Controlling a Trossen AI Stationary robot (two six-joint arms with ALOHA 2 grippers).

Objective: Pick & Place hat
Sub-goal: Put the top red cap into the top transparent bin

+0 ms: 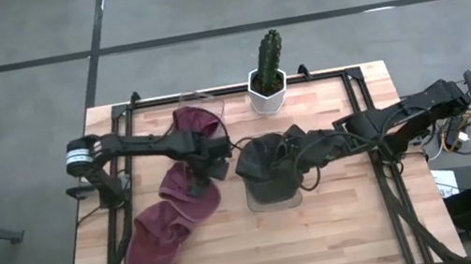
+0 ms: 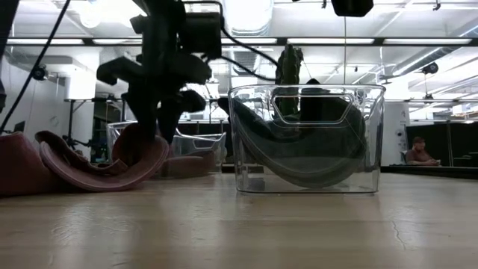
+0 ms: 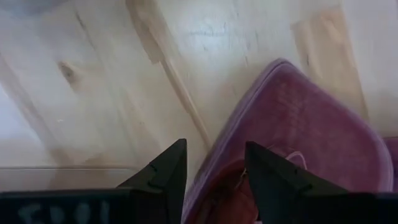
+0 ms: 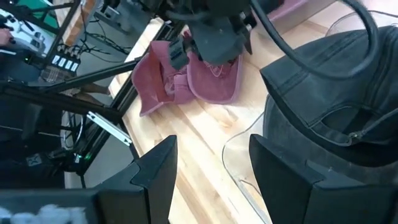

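Observation:
A dark hat (image 1: 257, 162) (image 4: 336, 87) lies crown-down inside a clear bin (image 2: 246, 175) at the table's middle. My right gripper (image 1: 285, 154) (image 4: 212, 142) is open well above the bin and that hat. A maroon hat (image 1: 178, 190) (image 3: 298, 118) rests on the table left of the bin, opening upward. My left gripper (image 1: 197, 174) (image 3: 214, 146) is open and points down at it. One finger stands over the hat's inside and the other outside its rim. My left gripper comes from above, its open fingers either side of the maroon hat's rim (image 3: 217, 158) on the side nearest the bin. I cannot tell whether a finger touches the rim. The hat lies on the table.
A second maroon hat (image 1: 154, 244) lies near the table's left near corner. A third (image 1: 196, 119) sits in a clear bin at the far edge. A cactus in a white pot (image 1: 268, 92) stands at the far middle. A person (image 2: 420, 149) sits in the room beyond.

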